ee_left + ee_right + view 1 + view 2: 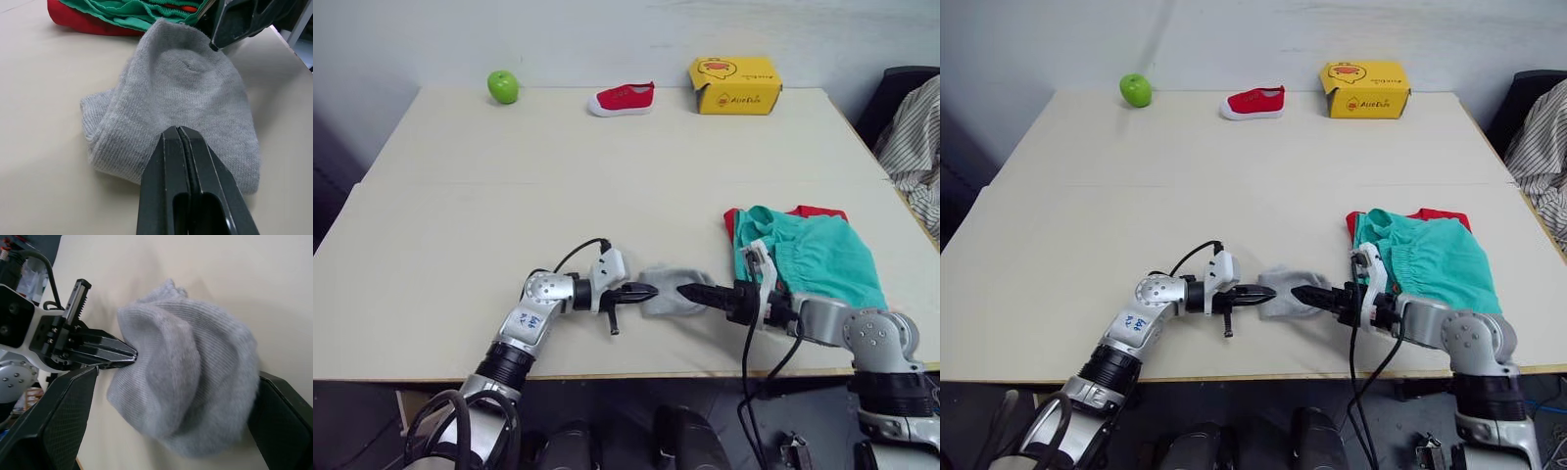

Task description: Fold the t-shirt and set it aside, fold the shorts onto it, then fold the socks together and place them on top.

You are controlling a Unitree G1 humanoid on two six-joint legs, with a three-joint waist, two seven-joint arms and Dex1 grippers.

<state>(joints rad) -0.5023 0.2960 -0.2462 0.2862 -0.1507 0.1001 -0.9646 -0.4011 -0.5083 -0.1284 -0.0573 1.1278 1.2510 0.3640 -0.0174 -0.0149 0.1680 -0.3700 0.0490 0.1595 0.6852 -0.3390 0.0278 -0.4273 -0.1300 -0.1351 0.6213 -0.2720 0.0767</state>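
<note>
Bare tabletop (607, 196) spreads wide across the middle and left. An apple (503, 86), shoe (623, 99) and yellow box (735, 85) line the far edge; folded shorts (815, 253) block the right.

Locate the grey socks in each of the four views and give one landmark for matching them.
Left eye view: socks near the table's front edge, between the two grippers.
Right eye view: socks, same spot.
Left wrist view: socks in the middle of the picture.
Right wrist view: socks at the centre.
Shared landmark: the left gripper, shut at the socks' edge.
</note>
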